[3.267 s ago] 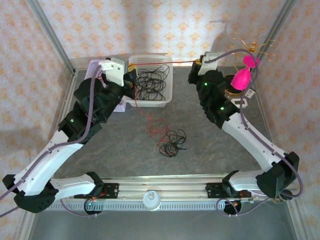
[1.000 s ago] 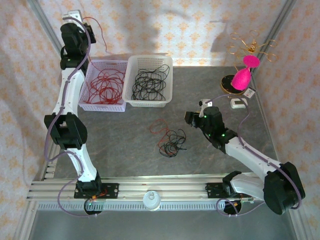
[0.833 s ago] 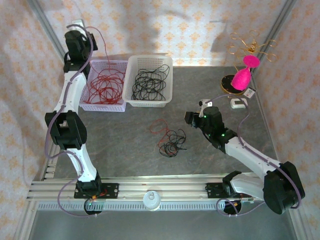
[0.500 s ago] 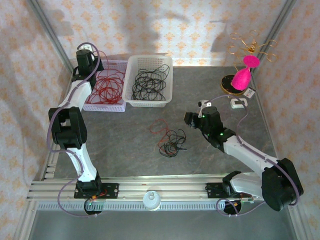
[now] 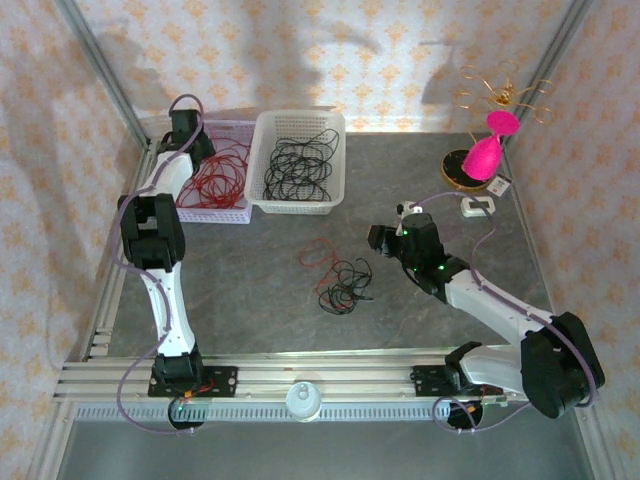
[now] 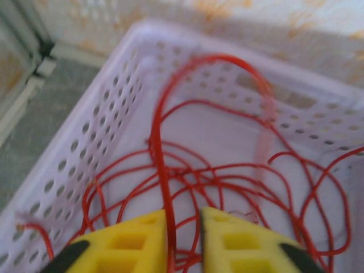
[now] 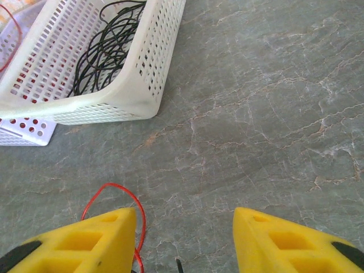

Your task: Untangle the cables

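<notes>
The left arm [image 5: 150, 235] has dropped to the lilac basket [image 5: 205, 213] beside the white basket [image 5: 295, 207]. The left gripper [image 6: 183, 239] stands slightly apart around a loose red cable [image 6: 162, 170]. The right gripper [image 7: 185, 239], right of and nearer than the white basket, gapes empty. The tangled cables [image 5: 342, 282] lie on the table, nearer than the white basket.

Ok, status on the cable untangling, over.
Left gripper slightly open over lilac basket, red cable between its jaws. Right gripper open above table near red-black knot. Nothing blocking.
</notes>
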You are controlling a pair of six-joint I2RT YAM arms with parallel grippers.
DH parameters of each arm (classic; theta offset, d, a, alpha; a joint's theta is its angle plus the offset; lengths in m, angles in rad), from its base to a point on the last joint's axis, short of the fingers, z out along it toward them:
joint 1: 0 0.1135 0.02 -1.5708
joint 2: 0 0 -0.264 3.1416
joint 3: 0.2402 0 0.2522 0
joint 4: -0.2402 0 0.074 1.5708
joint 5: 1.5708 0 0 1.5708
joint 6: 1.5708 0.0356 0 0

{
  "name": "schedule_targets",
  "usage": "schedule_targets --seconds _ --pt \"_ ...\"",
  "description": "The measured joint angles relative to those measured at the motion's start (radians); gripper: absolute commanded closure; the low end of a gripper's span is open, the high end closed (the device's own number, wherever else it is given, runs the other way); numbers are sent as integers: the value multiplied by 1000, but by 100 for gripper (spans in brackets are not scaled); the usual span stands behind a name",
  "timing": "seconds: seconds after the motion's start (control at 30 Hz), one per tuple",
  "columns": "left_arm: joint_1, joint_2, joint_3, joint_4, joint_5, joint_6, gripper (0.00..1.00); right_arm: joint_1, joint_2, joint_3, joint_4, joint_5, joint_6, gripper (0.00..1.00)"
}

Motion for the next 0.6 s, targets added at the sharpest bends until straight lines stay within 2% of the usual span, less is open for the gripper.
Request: schedule_targets --seconds 0.1,0.4,0.5,0.6 --pt "6 6 -1 -47 -6 -11 53 0 0 0 -2 0 7 51" --pt "11 -8 -46 -59 7 -20 48 0 18 5 -22 0 42 51" --pt "11 -72 -110 -59 30 -25 46 0 38 11 -45 -7 48 51" --pt "10 -219 -232 -39 50 -36 44 0 48 26 -86 -17 47 51"
